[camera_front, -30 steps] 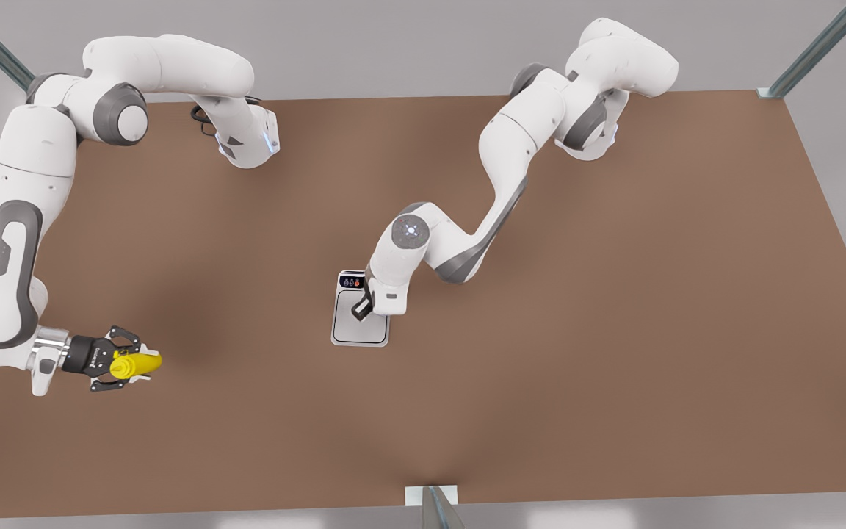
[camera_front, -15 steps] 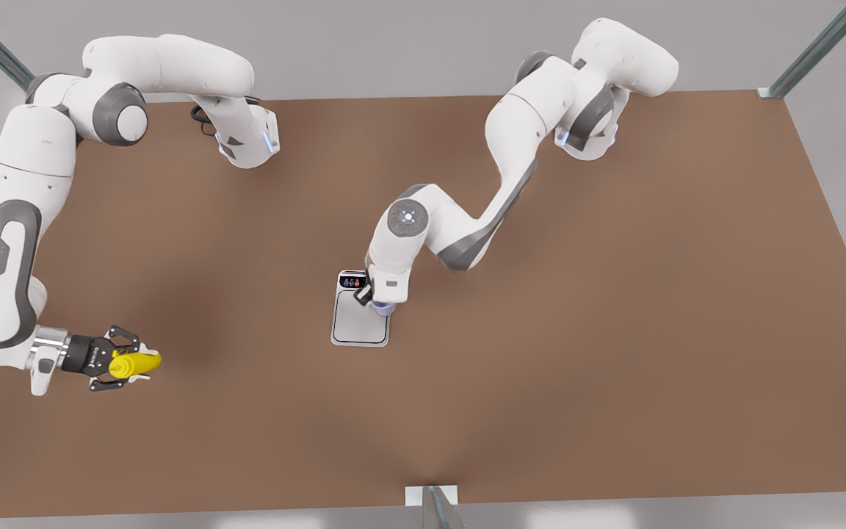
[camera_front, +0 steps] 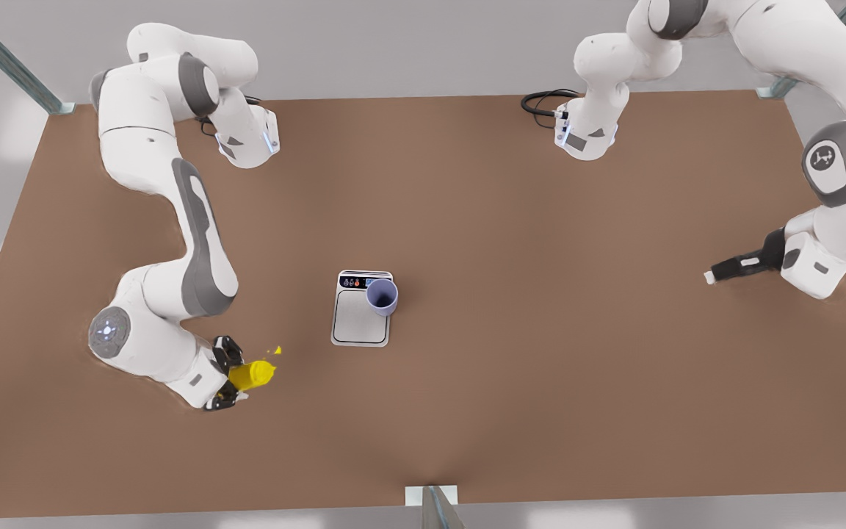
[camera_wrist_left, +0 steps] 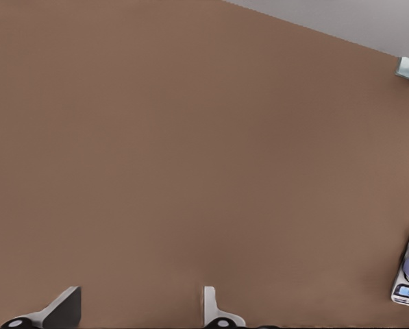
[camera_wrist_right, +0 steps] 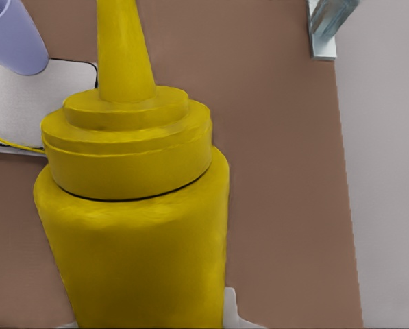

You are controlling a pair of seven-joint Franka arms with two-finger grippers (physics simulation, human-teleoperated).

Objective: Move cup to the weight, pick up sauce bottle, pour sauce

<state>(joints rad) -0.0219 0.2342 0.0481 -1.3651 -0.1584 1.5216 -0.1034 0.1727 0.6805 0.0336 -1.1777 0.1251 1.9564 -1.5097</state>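
1 yellow sauce bottle (camera_front: 250, 374); 1 cup (camera_front: 382, 296); 1 weight (camera_front: 355, 323)

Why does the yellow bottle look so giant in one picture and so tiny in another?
Right wrist view: that camera rides just behind the bottle, so it looks huge. Front view: the camera looks from high above, so the bottle in the right gripper looks tiny; the left gripper waits open at the front view's right; shadows on the table are soft and faint.
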